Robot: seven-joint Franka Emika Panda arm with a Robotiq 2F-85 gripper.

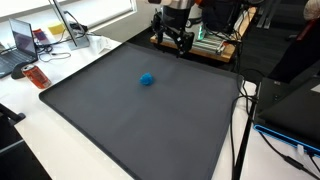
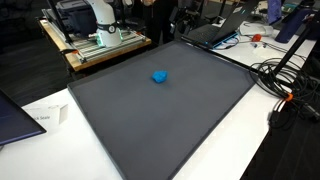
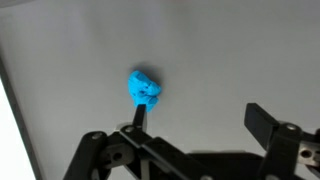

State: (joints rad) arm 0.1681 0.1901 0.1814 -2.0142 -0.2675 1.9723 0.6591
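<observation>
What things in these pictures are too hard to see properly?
- The blue lump: blurry in the wrist view and tiny in both exterior views, so what it is stays unclear.
- The claw: open, but the wrist view's bottom edge cuts off its body.
- The sheet of paper: its print is too small in an exterior view.

I count one small blue object lying just ahead of the pincer, which is itself only one and has two fingers. Below the pincer there is one dark grey mat. Well apart from the pincer, beyond the mat's edge, an exterior view shows one open laptop.
</observation>
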